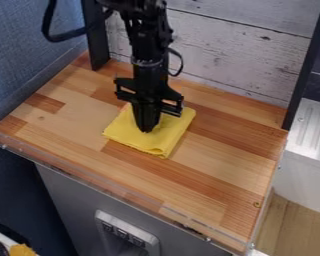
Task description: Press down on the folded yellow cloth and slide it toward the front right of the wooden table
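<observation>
The black gripper [146, 126] hangs straight down over the left-middle part of the wooden counter, its tip at the middle of a folded yellow cloth [164, 141]. The cloth lies flat, with its near edge and its right side showing around the gripper. Part of its far side is hidden behind the gripper. Whether the tip presses on the cloth or pinches some of it cannot be made out.
The wooden counter [216, 172] has a clear plastic lip along its front edge. Whitewashed boards [236, 47] stand behind it between dark posts. A blue padded wall [22, 65] is at the left, and a white ribbed surface [315, 125] lies beyond the right edge.
</observation>
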Robot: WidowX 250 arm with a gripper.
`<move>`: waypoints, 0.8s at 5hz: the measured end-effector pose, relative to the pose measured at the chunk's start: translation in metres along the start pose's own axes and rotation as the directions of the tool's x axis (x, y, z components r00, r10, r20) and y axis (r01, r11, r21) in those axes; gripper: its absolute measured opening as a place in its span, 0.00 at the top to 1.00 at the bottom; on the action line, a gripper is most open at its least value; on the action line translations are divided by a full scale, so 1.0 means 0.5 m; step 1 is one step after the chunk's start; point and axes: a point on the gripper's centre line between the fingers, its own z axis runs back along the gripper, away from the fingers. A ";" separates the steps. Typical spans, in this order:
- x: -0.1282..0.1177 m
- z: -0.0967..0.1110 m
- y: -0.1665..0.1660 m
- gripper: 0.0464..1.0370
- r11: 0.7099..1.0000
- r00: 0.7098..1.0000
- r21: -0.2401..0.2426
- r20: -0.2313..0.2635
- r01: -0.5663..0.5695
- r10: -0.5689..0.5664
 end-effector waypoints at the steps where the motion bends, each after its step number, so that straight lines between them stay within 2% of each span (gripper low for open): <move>1: 0.000 -0.003 0.000 0.98 1.000 1.000 0.001 -0.005 -0.004 0.004; 4: -0.009 -0.014 -0.029 0.98 1.000 1.000 -0.009 -0.027 -0.007 0.006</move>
